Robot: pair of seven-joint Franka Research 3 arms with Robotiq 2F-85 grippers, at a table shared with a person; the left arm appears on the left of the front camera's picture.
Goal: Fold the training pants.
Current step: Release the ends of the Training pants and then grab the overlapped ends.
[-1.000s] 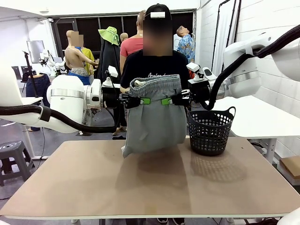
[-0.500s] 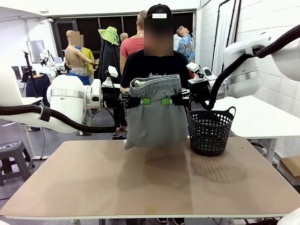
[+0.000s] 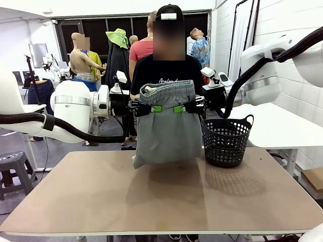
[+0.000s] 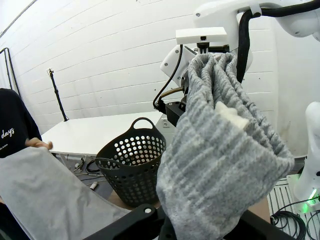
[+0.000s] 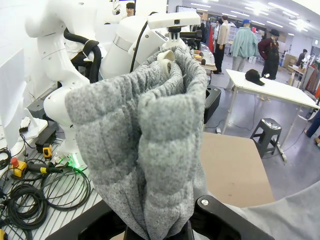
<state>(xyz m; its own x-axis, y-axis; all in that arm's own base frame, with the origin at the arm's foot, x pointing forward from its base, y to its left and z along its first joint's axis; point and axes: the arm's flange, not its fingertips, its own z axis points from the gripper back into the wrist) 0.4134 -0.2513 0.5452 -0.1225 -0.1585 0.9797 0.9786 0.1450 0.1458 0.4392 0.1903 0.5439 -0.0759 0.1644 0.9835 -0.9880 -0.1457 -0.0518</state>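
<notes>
A workshop with white brick walls is surrounding a tan table (image 3: 161,196), which is occupying the lower half of the front view. The training pants (image 3: 166,128) are hanging at the centre of that view, over the far part of the table, with the gathered waistband at the top and the grey fabric stretching back toward the far side. Whether the lower edge is touching the tabletop cannot be told. The left gripper (image 3: 155,108) is pinching the pants just below the waistband on the picture's left side, its jaws clamped on the fabric and a green pad showing. The right gripper (image 3: 179,108) is pinching the same band on the picture's right side, its jaws likewise clamped on the fabric. In both wrist views the bunched waistband is rising from between the fingers at the bottom edge. A black mesh basket (image 3: 227,141) is standing on the table just right of the pants. A person (image 3: 169,70) in a black shirt is standing directly behind the pants, at the far side.
</notes>
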